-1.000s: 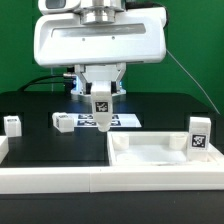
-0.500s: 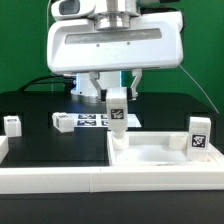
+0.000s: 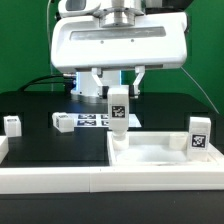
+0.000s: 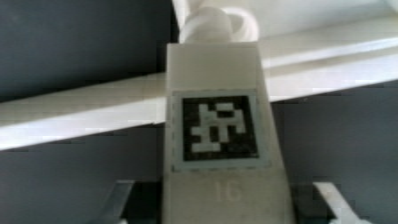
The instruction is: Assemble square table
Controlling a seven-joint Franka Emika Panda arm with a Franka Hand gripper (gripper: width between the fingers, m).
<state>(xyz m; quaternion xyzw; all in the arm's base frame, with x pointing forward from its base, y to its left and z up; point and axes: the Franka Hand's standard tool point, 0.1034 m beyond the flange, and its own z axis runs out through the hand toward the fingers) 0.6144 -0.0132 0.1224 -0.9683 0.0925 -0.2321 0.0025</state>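
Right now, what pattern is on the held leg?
White leg, black-and-white square tag; wrist view best.

One large white square tray-like plastic tabletop. Four short white plastic block legs, each with a black-and-white tag. One flat white marker board. One two-finger gripper. At least one long white border bar.

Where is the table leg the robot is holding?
Held upright in the gripper, the leg is mid-picture in the exterior view, over the tabletop's far corner on the exterior view's left.
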